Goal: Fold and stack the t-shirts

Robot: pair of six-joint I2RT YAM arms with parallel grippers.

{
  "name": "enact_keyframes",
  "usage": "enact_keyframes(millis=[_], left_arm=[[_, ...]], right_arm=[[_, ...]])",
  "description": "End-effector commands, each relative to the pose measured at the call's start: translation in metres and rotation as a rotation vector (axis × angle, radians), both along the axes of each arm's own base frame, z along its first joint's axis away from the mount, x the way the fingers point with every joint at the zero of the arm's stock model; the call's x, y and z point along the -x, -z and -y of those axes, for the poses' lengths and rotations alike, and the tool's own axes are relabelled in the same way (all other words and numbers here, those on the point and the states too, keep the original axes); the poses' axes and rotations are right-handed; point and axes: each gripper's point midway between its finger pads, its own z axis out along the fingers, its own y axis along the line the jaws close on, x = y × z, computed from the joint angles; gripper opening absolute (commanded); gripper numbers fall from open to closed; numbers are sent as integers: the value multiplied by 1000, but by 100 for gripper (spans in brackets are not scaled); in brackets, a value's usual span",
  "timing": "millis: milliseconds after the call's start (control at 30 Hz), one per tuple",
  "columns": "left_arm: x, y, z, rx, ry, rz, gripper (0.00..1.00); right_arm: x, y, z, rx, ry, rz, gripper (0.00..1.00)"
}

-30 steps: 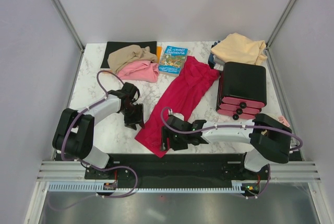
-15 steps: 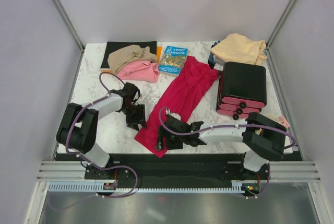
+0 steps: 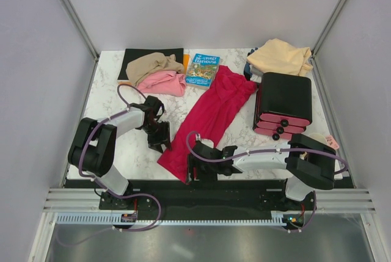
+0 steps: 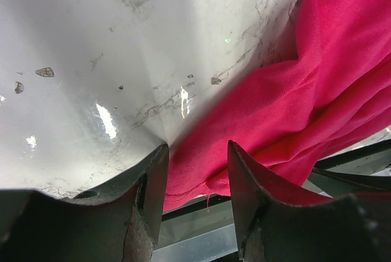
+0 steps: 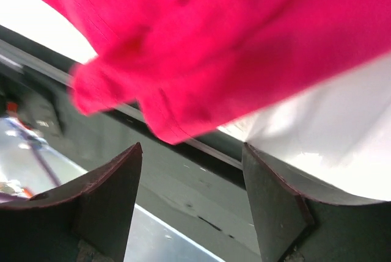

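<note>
White marble-patterned desk (image 3: 101, 106) sits between pale grey walls. The red shirt (image 3: 211, 118) lies on it in a long rumpled strip, running from beside the book (image 3: 203, 69) down to the near edge. Its near hem reaches the black base plate (image 3: 208, 192) where the arms are bolted.

The left tool (image 3: 160, 143) stands at the left side of that near end, jaws partly apart. In the left wrist view the left tool (image 4: 197, 152) has the folded edge of the red shirt (image 4: 317, 91) lying in its gap, not pinched. It is almost where it was a second ago, only a touch closer to the cloth.

The right tool (image 3: 190, 170) has slid slightly toward the near edge since then and now sits at the hem's near corner. In the right wrist view the right tool (image 5: 192, 152) gapes wide, and the corner of the red shirt (image 5: 244, 42) hangs just beyond its tips.

Far left, the pink shirt (image 3: 162, 83) and tan shirt (image 3: 153, 63) are bunched together, partly on the black mat (image 3: 137, 56). The cream shirt (image 3: 281, 56) is heaped at the far right, behind the black drawer box (image 3: 284, 100). None of these has shifted.
</note>
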Motion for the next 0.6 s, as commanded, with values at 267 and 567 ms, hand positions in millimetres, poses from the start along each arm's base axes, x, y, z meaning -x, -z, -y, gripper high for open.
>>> enact_keyframes(millis=[267,567], left_arm=[[7,20,-1,-7,14,-33,47],[6,22,-1,-8,13,-36,47]], right_arm=[[4,26,9,156,15,21,73],[-1,-17,-7,55,-1,63,73]])
